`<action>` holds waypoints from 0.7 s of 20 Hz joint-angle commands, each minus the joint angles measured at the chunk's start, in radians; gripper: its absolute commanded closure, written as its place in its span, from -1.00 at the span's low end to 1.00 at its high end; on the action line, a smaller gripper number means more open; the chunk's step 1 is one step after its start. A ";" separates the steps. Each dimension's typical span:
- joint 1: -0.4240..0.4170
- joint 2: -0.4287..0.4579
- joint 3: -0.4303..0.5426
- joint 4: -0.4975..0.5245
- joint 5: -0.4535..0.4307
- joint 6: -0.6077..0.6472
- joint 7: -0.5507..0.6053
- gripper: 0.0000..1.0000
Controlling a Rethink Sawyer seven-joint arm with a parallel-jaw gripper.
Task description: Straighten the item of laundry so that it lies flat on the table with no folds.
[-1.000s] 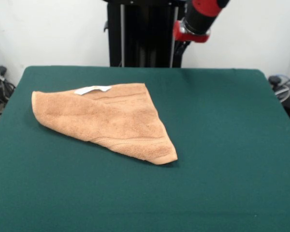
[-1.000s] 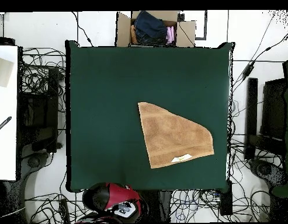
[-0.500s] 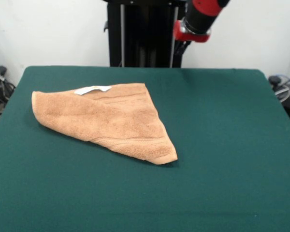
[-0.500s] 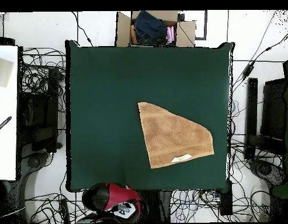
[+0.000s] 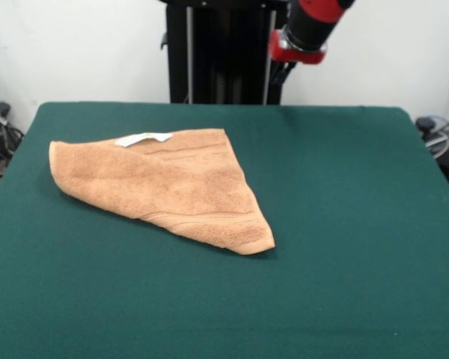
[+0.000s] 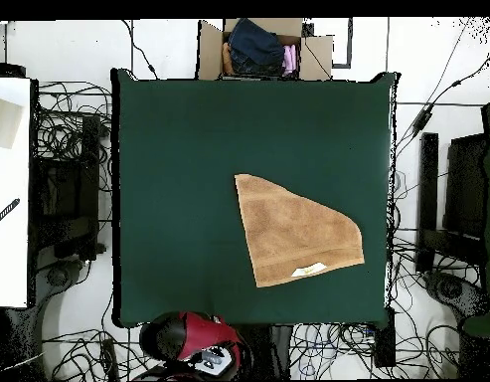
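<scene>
Lying folded into a triangle, towel [image 5: 165, 183] on green table [image 5: 344, 224], cardboard box [image 6: 263, 48] beyond, gripper's state unclear.

Red-and-black arm [image 5: 308, 30] drawn back, raised high.

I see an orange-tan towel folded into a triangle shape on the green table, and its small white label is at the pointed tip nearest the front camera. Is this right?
Not quite. The towel is folded into a triangle on the green table, but the front view shows its white label on the far edge, not at the near tip.
</scene>
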 commanded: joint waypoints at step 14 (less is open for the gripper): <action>0.040 0.025 0.020 -0.032 0.042 -0.063 0.282 1.00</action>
